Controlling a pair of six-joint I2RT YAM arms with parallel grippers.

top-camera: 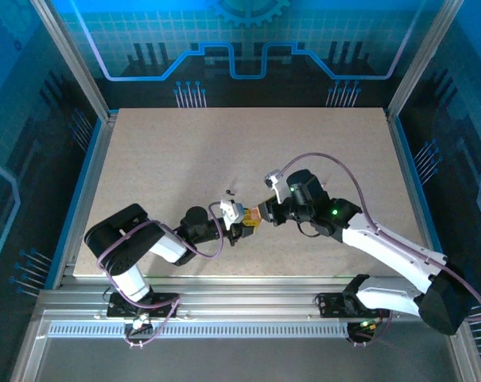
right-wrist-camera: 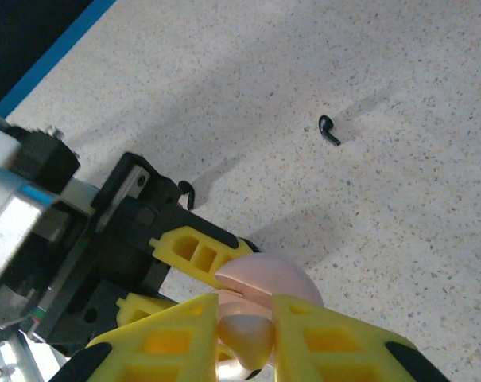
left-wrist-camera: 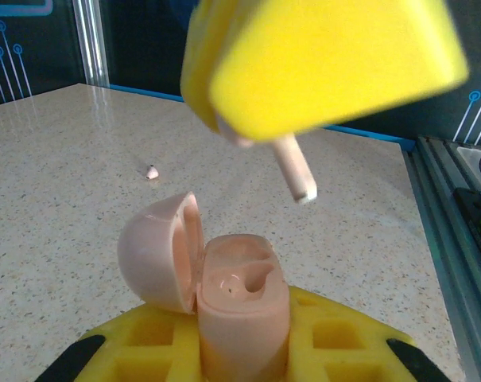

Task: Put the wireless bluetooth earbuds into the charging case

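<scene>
The left gripper (left-wrist-camera: 244, 350) is closed narrowly on the lower body of the charging case (left-wrist-camera: 242, 298), a smooth, rounded pink shell that stands upright with its domed lid (left-wrist-camera: 157, 251) swung open to one side. The right gripper (right-wrist-camera: 244, 338) pinches the head of the pale pink earbud (left-wrist-camera: 294, 165) between its yellow pads (right-wrist-camera: 335, 342). The earbud hangs just above the open case without touching it, its thin round stem pointing down with a slight tilt, and a black earbud (right-wrist-camera: 328, 130) lies well apart on the speckled table (right-wrist-camera: 415, 72).

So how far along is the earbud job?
Done: charging case open, clamped in the left gripper, sockets look empty. In hand: right gripper holds the pink earbud above it. Left: seat it; a black earbud lies loose on the table.
</scene>
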